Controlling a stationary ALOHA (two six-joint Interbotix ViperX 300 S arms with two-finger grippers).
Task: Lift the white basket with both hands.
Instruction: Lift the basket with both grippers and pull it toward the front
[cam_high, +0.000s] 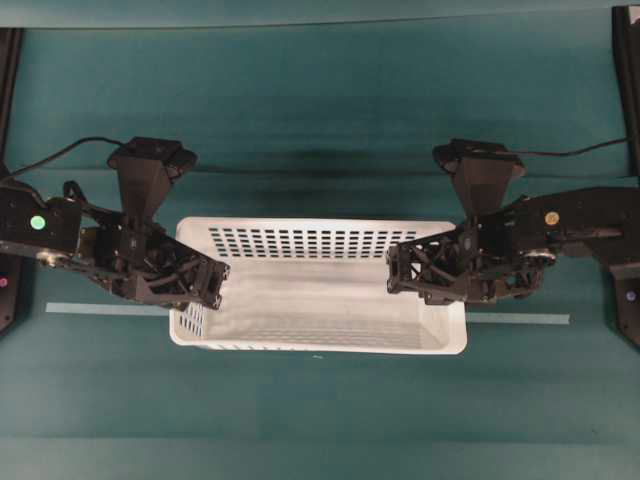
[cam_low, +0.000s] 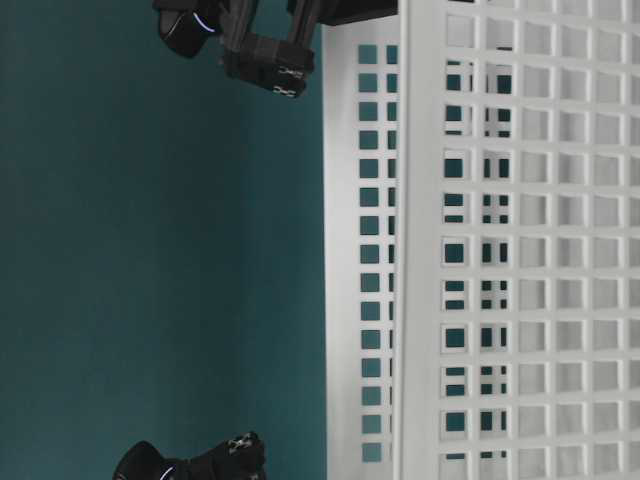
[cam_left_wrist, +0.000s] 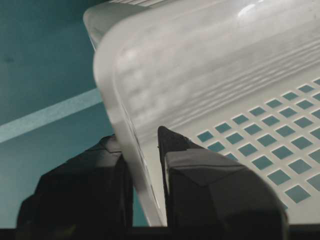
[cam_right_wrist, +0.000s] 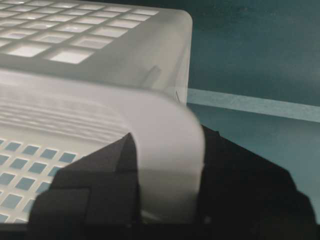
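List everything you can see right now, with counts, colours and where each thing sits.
white basket: one, white plastic with perforated walls, centre of the table, lying lengthwise between the two arms.
tape strip: one, pale blue-grey, flat on the table, running left to right and passing under the basket; it shows on both sides of it.
table: one, covered in teal cloth, filling the whole view.
left gripper: one, black, at the basket's left end wall; the left wrist view shows one of its fingers inside the wall and one outside, closed on it.
right gripper: one, black, at the basket's right end, its fingers closed on the rim in the same way.
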